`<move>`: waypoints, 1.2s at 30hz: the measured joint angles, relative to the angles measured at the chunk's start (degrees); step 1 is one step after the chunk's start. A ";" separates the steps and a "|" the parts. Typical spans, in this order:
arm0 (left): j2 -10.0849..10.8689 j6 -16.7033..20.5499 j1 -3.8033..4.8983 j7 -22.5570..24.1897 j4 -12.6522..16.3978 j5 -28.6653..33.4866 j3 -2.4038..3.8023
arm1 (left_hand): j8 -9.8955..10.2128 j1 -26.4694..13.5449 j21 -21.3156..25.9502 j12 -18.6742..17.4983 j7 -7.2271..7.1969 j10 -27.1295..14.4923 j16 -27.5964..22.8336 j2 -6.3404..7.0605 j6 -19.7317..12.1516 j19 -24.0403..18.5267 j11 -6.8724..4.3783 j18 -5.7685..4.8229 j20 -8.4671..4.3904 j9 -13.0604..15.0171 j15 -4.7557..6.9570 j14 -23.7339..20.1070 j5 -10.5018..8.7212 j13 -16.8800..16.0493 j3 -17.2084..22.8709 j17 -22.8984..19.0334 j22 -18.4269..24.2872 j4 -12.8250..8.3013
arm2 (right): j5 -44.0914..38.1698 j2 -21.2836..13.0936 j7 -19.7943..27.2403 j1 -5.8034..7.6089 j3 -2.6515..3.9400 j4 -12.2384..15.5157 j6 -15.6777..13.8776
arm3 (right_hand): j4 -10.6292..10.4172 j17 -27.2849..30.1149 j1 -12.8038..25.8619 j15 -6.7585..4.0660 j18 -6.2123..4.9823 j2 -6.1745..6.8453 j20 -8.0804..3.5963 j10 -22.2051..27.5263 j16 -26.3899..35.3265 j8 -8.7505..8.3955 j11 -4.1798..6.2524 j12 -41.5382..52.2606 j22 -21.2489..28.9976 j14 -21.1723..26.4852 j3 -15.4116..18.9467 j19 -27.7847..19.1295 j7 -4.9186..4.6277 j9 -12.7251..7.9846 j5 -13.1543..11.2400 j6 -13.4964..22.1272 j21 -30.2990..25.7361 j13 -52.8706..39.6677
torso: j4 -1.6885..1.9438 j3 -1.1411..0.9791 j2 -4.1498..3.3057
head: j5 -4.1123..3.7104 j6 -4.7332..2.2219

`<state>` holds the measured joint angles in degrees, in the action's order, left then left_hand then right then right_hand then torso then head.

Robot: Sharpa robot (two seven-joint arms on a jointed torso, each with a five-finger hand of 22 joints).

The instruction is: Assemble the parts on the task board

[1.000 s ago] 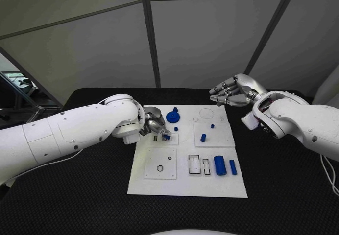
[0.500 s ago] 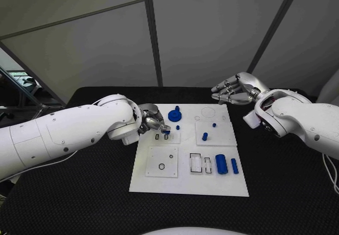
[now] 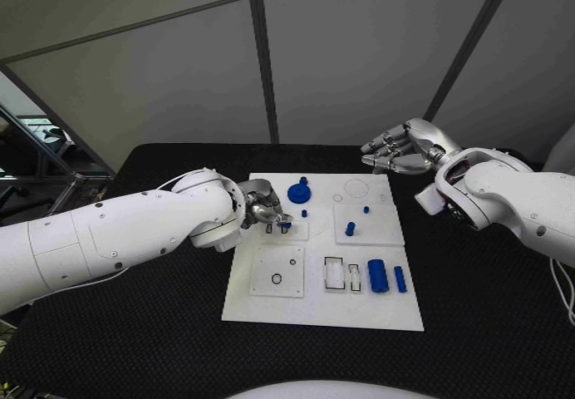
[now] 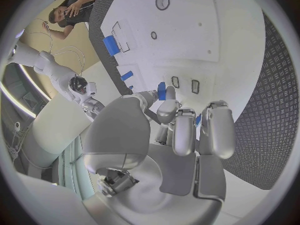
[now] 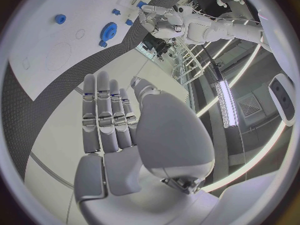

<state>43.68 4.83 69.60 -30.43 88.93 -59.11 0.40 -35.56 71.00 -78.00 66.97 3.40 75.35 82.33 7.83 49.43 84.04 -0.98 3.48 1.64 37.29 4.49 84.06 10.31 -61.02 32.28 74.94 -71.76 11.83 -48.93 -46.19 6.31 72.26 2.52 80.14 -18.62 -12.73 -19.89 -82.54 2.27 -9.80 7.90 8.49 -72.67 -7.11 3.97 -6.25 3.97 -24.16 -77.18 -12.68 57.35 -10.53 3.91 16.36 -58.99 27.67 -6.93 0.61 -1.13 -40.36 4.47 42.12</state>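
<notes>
Here the fingertips (image 4: 164, 91) of the left hand (image 3: 265, 209) pinch a small blue part (image 4: 161, 90), held just above the task board (image 3: 314, 312) near the two small rectangular slots (image 4: 185, 84); the remaining fingers curl in beside the pinch. In the head view this hand lies over the board's left edge, close to the blue gear (image 3: 298, 195), with the white left arm (image 3: 114, 233) reaching in behind it.

The right hand (image 3: 401, 149) holds nothing: its fingers (image 5: 105, 112) lie straight and side by side, slightly apart, the palm empty. It hangs off the task board, beyond the board's far right corner, over the black table (image 3: 144, 332), with the right arm (image 3: 515, 204) behind it.

On the task board, taking the gear as landmark: a small blue peg (image 3: 304, 214) stands just nearer the robot than the gear; two more blue pegs (image 3: 350, 228) stand to the gear's right on a raised white square, one of them (image 3: 364, 208) closer to the far edge. Well nearer the robot, at the board's right side, a blue cylinder (image 3: 376, 276) and a slimmer blue bar (image 3: 399, 279) lie side by side, just beside two rectangular recesses (image 3: 332, 274). A faint circular outline (image 3: 355, 188) marks the board to the right of the gear.
</notes>
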 measured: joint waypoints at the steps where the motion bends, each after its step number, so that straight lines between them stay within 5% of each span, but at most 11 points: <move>1: -0.10 0.23 -0.10 -0.01 -0.10 -0.42 -0.01 | 0.00 0.00 0.00 0.00 0.00 0.00 0.00 0.00 0.00 0.00 0.00 0.00 0.00 0.01 0.00 0.00 -0.01 0.00 0.00 0.00 0.00 0.00 | 0.00 0.00 -0.01 0.00 0.00 0.00 0.00 | 0.00 0.00 0.00 0.00 0.00 0.00 0.00 0.00 0.00 0.00 0.00 0.00 0.03 0.00 0.00 0.00 0.00 0.00 0.00 0.00 0.00 0.00 | 0.00 0.01 0.00 | 0.02 0.02; 36: -1.99 -3.17 -0.47 -0.22 -2.80 -6.00 -0.04 | -0.22 -0.90 0.00 -0.66 0.01 -0.31 0.00 0.45 0.01 0.00 -0.10 0.00 0.00 0.45 -0.01 0.00 -0.14 1.11 0.80 0.00 -0.35 -0.48 | -0.03 0.47 -0.10 0.00 0.00 0.06 0.35 | -0.33 0.04 0.52 0.20 0.00 -0.08 0.19 0.42 0.65 0.00 0.01 0.00 0.40 -0.20 0.34 0.20 0.00 0.01 0.25 0.00 -0.63 0.19 | -0.12 -0.08 -0.10 | 0.03 0.30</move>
<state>41.69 1.67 69.13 -30.65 86.13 -65.12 0.36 -35.78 70.09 -78.00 66.31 3.41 75.05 82.33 8.28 49.43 84.03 -1.08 3.48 1.65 37.73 4.49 84.06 10.17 -59.91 33.09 74.94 -72.11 11.35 -48.96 -45.71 6.21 72.25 2.52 80.20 -18.27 -13.06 -19.85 -82.02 2.47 -9.79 7.82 8.69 -72.25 -6.46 3.98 -6.24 3.97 -23.76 -77.38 -12.35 57.55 -10.53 3.92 16.62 -59.00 27.04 -6.74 0.49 -1.21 -40.46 4.50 42.42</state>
